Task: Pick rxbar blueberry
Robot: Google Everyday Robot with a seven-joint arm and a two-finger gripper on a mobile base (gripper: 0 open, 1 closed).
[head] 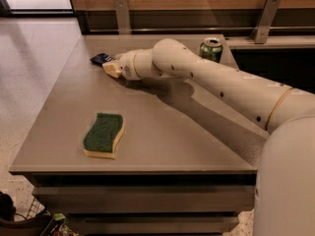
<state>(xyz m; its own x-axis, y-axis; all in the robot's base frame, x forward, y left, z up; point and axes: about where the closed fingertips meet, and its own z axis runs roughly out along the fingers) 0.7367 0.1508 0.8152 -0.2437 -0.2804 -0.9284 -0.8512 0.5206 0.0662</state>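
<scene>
The rxbar blueberry [101,58] is a small flat dark navy bar with white print, lying at the far left of the grey table [162,132]. My gripper [111,68] reaches across the table from the right and sits right at the bar's near right end, low over the tabletop. Only the bar's left part shows past the gripper. A green-and-yellow sponge [104,134] lies nearer the front left. A green drink can [211,49] stands behind my arm at the back.
A wooden wall with metal brackets [266,18] runs behind the table. The table's left edge drops to a shiny floor [29,82]. A basket with items [29,220] sits at the bottom left, below the table.
</scene>
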